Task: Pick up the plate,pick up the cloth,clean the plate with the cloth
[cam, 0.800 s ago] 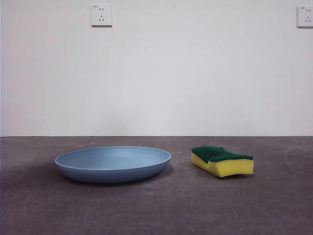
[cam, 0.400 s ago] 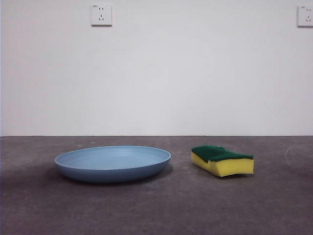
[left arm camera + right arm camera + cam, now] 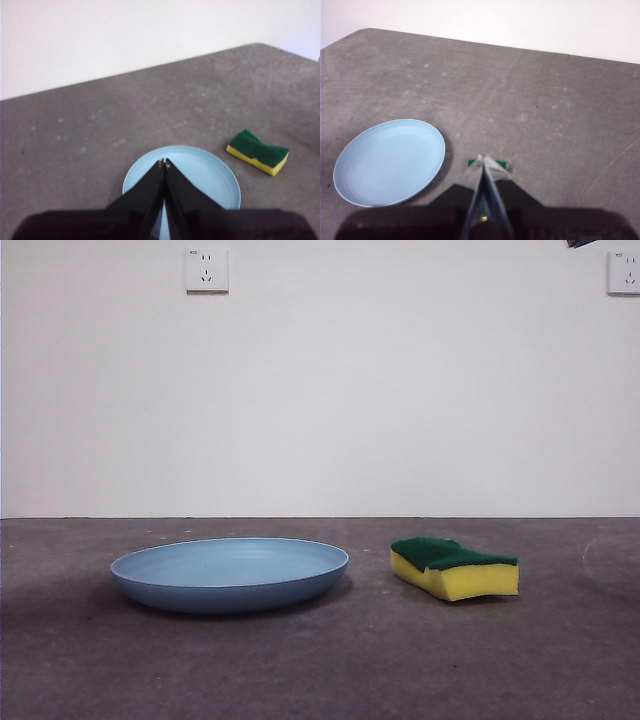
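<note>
Grey table: plate, cloth apart.

Plate left on table; cloth right (apart, not touching).

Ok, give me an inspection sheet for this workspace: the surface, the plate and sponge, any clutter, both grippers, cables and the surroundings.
Surface: dark grey table, matte, with faint pale marks.
Plate: light blue, lying flat and upright on the table, nothing in it.
Cloth: a yellow sponge with its green face up, lying on the table beside the plate, apart from it.
Clutter: nothing seen.
Left gripper: above the plate, jaws shut, holding nothing.
Right gripper: above the sponge, jaws shut, holding nothing; a dark tip shows at the front view's top right.
Cables: nothing seen.
Surroundings: plain white wall with two wall sockets.
</note>
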Action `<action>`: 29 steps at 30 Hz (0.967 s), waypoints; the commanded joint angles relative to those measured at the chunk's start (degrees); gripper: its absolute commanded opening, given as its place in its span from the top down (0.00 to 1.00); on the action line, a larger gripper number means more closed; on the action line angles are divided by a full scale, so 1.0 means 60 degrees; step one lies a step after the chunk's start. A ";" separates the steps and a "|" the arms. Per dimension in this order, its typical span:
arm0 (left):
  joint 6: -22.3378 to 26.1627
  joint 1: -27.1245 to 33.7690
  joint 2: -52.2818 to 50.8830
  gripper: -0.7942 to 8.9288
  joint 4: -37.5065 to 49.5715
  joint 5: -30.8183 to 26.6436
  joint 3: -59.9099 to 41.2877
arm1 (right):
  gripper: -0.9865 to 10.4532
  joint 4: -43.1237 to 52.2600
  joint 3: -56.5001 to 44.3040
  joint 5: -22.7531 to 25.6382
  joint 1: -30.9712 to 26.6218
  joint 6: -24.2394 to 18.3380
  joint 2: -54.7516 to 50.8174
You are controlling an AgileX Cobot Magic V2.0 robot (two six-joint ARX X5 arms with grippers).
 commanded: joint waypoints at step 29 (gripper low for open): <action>0.0189 0.3537 -0.3796 0.92 0.2696 0.0528 -0.4430 | 0.91 0.0095 -0.0055 0.0029 -0.0025 -0.0073 -0.0047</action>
